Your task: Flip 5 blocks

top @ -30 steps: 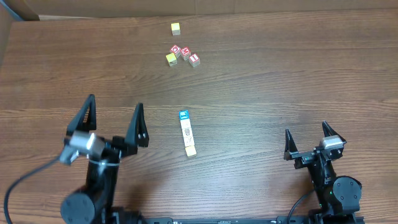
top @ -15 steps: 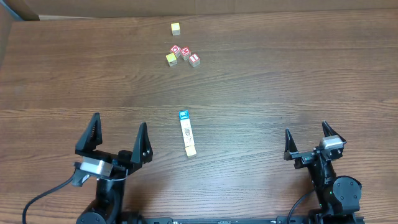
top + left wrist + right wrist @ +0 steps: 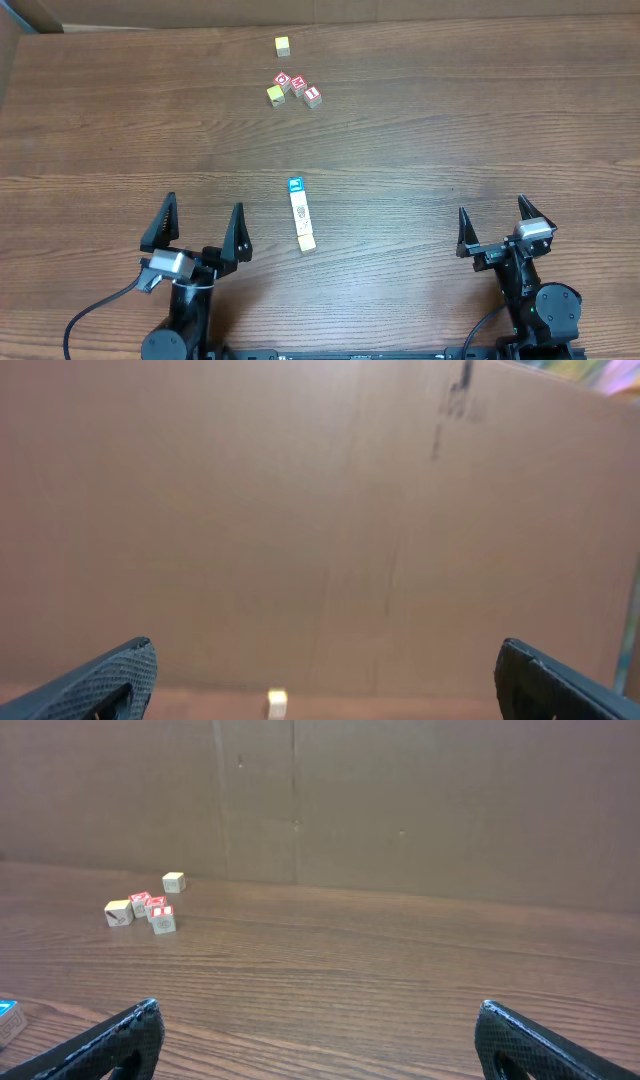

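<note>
- table [image 3: 480, 120]: brown wood grain, with a cardboard wall [image 3: 400, 800] along the far edge.
- blocks [image 3: 300, 214]: 5 small cubes in 1 straight line near the table's middle, each touching the next. the line runs away from the robot at a slight slant.
- far end of the line: blue-faced block [image 3: 295, 185]. near end: yellowish block [image 3: 306, 242]. the 3 between show pale cream tops with small prints, too small to read.
- left gripper [image 3: 203, 204]: fingers released and spread wide. it sits at the near edge of the table, left of the line and apart from it.
- right gripper [image 3: 492, 207]: fingers also released and spread wide. it sits at the near edge, well apart from the line on the right.
- the line lies between the 2 grippers, closer to the left one.
- far side of the table: cluster of 4 cubes [image 3: 298, 85], 3 with red-and-white faces and 1 yellow, close together. lone yellow-topped cube [image 3: 283, 45] sits just beyond the cluster, apart from it.
- left wrist view: 2 dark fingers at the lower corners, the cardboard wall filling the frame, and 1 small pale cube [image 3: 277, 703] at the bottom edge. which cube it is, cannot tell.
- right wrist view: the cluster and the lone cube at the left, and a corner of the blue-faced block at the left edge.
</note>
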{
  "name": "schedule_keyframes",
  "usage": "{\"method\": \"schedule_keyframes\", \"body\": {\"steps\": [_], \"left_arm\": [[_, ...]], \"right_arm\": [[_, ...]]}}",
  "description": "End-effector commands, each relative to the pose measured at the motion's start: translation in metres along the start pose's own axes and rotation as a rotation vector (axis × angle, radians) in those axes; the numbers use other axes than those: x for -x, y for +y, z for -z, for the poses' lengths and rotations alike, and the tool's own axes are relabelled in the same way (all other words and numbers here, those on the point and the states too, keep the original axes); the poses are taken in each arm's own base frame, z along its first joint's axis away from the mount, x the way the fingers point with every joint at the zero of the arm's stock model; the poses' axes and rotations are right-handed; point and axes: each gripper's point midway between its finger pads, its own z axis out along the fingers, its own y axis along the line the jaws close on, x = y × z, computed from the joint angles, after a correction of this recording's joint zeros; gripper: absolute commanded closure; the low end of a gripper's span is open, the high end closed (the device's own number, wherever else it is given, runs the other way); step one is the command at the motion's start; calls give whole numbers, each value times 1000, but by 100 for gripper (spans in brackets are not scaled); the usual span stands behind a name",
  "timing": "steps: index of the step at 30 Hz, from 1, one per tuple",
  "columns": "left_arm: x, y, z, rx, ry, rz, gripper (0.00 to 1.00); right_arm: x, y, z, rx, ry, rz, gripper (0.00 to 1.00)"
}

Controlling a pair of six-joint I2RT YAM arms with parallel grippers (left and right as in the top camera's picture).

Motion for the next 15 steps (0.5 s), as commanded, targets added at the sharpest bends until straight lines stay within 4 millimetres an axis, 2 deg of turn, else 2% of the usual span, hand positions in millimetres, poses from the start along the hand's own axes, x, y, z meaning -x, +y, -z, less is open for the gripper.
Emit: {"method": "schedule_keyframes", "body": {"steps": [1, 7, 10, 12, 15], "left_arm": [[-13, 13, 2, 69, 45, 18, 0], [-69, 39, 14, 208, 264, 44, 0], [-89, 47, 22, 250, 349, 41, 0], [-99, 50, 28, 270, 397, 29, 0], [-102, 51, 29, 254, 418, -53, 0]], "right_arm": [[-2, -2, 0, -11, -2, 4, 0], [-2, -2, 0, -11, -2, 4, 0], [-2, -2, 0, -11, -2, 4, 0], [-2, -2, 0, -11, -2, 4, 0], [-2, -2, 0, -11, -2, 4, 0]]}}
